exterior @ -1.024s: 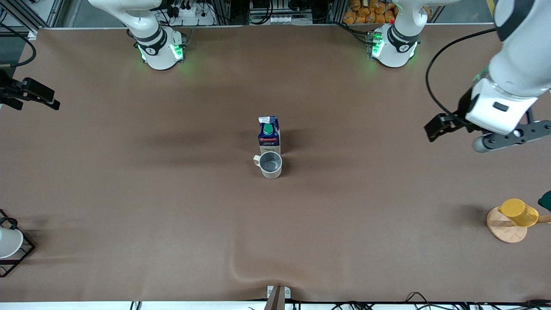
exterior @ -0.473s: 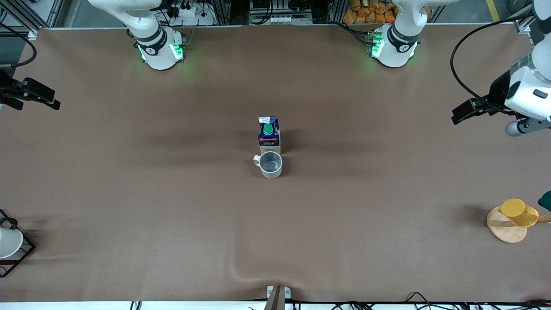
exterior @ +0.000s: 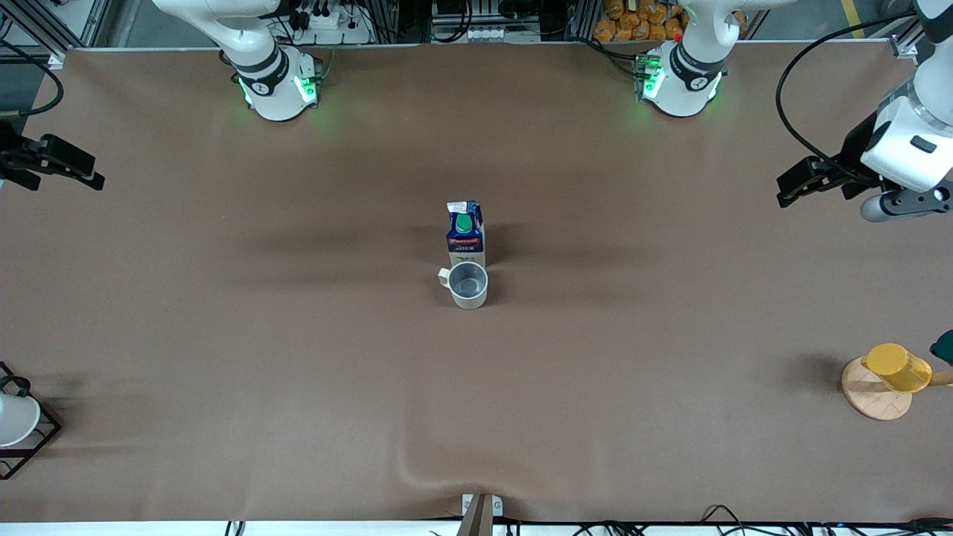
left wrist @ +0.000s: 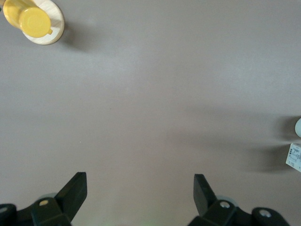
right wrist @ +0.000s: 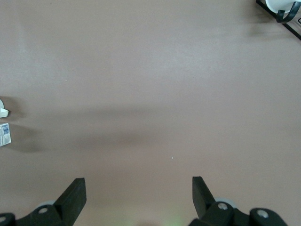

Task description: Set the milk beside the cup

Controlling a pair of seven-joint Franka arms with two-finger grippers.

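The milk, a dark blue gable-top carton with a red band and a green mark, stands upright mid-table. The cup, a cream mug with a grey inside, stands right next to it, nearer the front camera. My left gripper is open and empty, in the air over the left arm's end of the table, well away from both. My right gripper is open and empty over the right arm's end and waits. The left wrist view shows bare table between the fingers and an edge of the milk. The right wrist view shows the same.
A yellow cup hangs on a wooden mug tree with a round base at the left arm's end, near the front edge. A plain white cup sits in a black wire rack at the right arm's end. The brown cloth has a ripple near the front edge.
My left gripper has shifted a little further out at the left arm's end of the table, open and empty. The milk, the cup and the right arm have not moved.
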